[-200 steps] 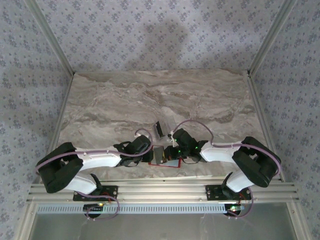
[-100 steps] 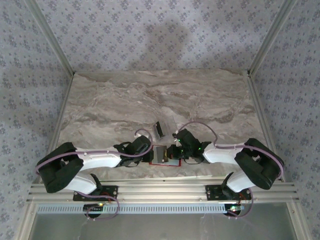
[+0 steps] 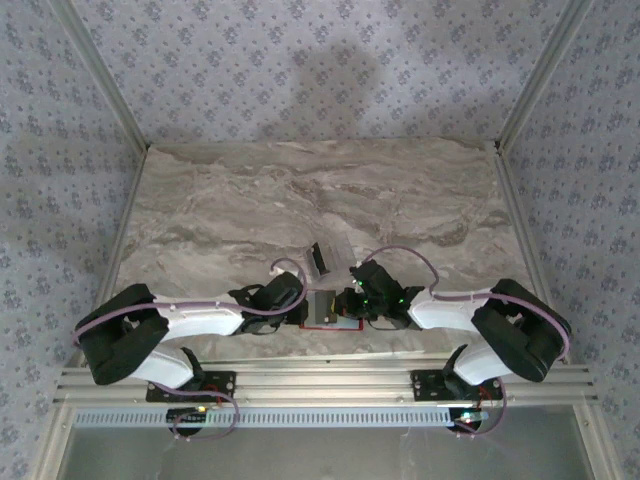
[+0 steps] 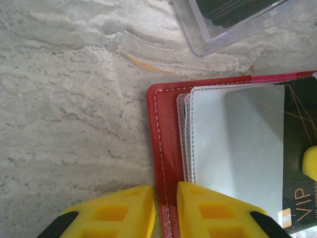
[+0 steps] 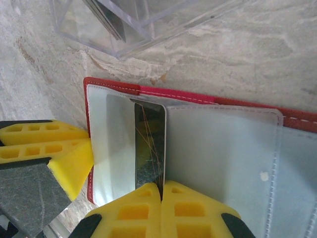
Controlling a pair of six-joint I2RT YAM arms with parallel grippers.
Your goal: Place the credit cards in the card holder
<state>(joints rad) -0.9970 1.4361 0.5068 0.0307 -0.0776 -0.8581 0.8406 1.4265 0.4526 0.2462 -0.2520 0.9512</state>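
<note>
The small red bifold card holder lies open at 6 o'clock on the grey marble-pattern tabletop, close to the near edge. Much open tabletop stretches towards 12 o'clock. At 12 o'clock of the card holder, near but apart, stands a clear plastic box with more dark cards inside.

The left pincer is partly open astride the red stitched edge at the 9 o'clock side of the card holder. The right pincer is grasping a thin dark credit card, whose far end lies among the grey-silver sleeves. Whether it is inside a sleeve, I cannot tell.

The left wrist view shows gold "VIP" letters on this credit card. In the right wrist view its face looks narrow and steep.
</note>
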